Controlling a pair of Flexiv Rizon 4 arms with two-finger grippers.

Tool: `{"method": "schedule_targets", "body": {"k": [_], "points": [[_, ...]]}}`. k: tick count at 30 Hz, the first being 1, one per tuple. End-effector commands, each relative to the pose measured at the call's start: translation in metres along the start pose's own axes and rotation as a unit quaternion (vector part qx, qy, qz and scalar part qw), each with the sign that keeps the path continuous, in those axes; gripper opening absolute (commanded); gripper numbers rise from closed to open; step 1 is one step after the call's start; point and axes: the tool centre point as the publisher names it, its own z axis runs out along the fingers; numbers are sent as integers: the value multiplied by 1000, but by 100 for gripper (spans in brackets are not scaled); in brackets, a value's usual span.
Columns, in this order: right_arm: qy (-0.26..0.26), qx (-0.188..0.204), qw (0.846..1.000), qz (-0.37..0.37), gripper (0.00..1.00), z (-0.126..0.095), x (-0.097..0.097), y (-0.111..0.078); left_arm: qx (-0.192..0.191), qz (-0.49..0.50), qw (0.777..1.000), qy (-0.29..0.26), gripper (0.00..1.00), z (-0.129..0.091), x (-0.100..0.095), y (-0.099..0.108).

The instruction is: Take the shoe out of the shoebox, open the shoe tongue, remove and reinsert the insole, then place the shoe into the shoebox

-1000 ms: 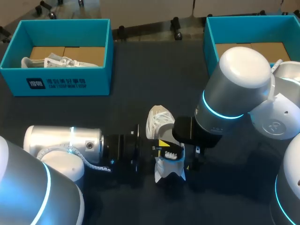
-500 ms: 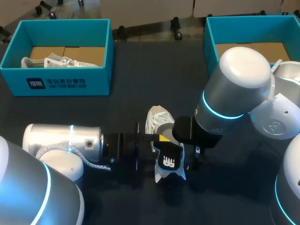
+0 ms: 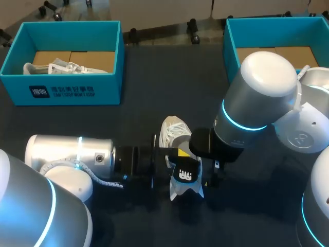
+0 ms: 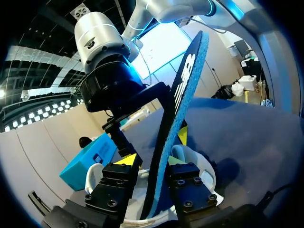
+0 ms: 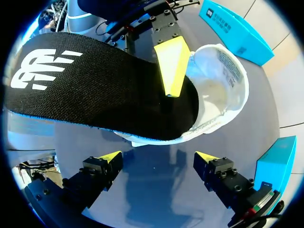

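Two shoeboxes (image 3: 67, 77) (image 3: 230, 46), two shoes (image 3: 172, 135) (image 3: 51, 67), one insole (image 3: 186, 175) (loose between left end effector's fingers)

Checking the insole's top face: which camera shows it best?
Right wrist view: the black mesh insole faces it broadside, logo visible. Left wrist view shows it edge-on between the left pincer's parted fingers; head view, only a small patch.
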Motion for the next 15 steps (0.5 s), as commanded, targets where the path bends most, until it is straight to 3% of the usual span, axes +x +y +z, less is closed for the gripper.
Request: {"method": "schedule_targets", "body": {"k": [1,7,10,11,15], "points": [[0,-1,1000,0,100,1,0,0,-9,2,1000,3,35,3,2,-5],[0,-1,1000,0,100,1,0,0,-18,2,1000,5,32,10,2,-5],[0,-1,1000,0,100,1,0,0,-17,3,1000,6,18,10,3,-7],[0,-1,1000,0,100,1,0,0,-16,3,1000,7,0,10,4,-7],[0,-1,1000,0,100,1,0,0,-14,4,1000,8,0,12,5,-3]]}}
